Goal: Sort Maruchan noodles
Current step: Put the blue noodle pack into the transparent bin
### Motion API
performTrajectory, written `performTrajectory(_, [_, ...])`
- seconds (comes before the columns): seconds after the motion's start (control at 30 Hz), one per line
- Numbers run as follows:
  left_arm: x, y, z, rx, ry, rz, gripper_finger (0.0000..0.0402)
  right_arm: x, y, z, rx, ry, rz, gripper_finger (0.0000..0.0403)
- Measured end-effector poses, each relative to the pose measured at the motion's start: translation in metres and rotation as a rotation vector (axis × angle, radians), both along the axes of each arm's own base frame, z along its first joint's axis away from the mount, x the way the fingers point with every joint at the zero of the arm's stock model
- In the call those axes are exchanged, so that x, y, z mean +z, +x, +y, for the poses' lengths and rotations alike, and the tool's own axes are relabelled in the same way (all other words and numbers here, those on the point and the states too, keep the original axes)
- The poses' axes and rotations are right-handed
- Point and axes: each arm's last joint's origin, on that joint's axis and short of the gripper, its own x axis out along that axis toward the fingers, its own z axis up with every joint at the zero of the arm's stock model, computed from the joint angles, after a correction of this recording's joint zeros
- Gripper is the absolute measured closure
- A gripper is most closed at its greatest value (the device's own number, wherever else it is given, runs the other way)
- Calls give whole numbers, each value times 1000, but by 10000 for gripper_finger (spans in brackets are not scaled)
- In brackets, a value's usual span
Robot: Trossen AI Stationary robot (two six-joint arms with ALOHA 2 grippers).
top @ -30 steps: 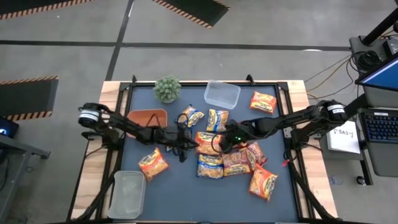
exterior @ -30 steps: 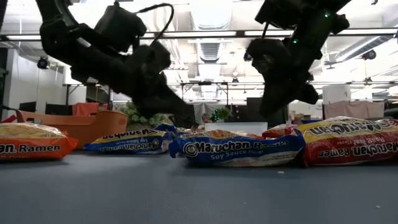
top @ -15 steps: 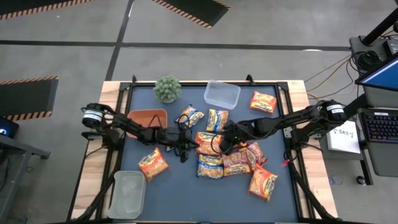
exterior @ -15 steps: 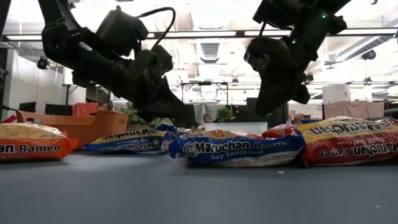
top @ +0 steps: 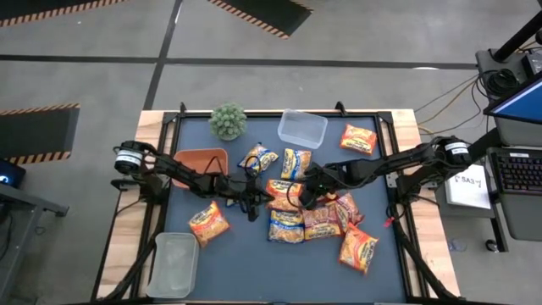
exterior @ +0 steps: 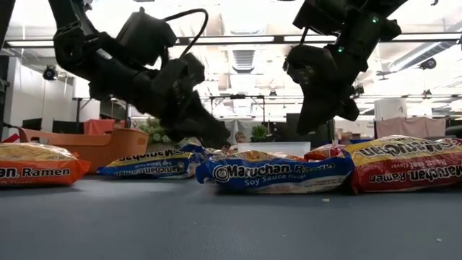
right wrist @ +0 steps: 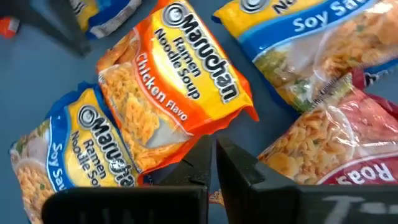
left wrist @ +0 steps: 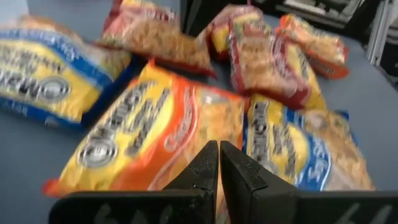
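Maruchan noodles lie scattered over the dark table, most of them bunched near its middle, where both arms meet. The right gripper hangs over that bunch with its two fingers drawn together, barely a slit between them, and they appear to pinch the near edge of the orange chicken packet, which lies tilted between a blue soy-sauce packet on one side and a dark red packet on the other (whether the tips truly clamp the wrapper or only touch it is hard to tell). From above, this gripper sits just at the orange packet's right edge. The left gripper is closed as well, its fingers pressed flat against each other with nothing between them; it hovers low over the same orange packet from the opposite side, its tips at the edge where that packet meets a blue one. In the high view the left gripper lies just to the left of the central packets. Other packets lie apart: one orange by the table's left front, one at the far right corner, one at the near right, and two near the clear tub at the back. An orange tray sits beneath the left arm.
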Motion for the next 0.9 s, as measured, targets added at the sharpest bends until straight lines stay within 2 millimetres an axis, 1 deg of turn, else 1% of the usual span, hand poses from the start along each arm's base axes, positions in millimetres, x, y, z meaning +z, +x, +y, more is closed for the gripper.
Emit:
performTrajectory(0.13, [8,8,1,28,48,-31,402,0,-2,-8,-49,16,19,350])
performTrajectory(0.33, [16,15,4,100,161,-52,402,4,-15,-29,-114,-7,95,248])
performTrajectory(0.47, [19,17,11,180,269,-46,402,11,-19,-49,-158,-69,66,181])
performTrajectory(0.57, [23,20,19,201,304,-53,402,12,-20,-63,-189,-88,48,140])
performTrajectory(0.73, [26,26,33,242,302,-68,402,7,-19,-81,-221,-110,25,94])
performTrajectory(0.9, [11,39,39,257,289,-37,402,3,-19,-89,-236,-122,12,70])
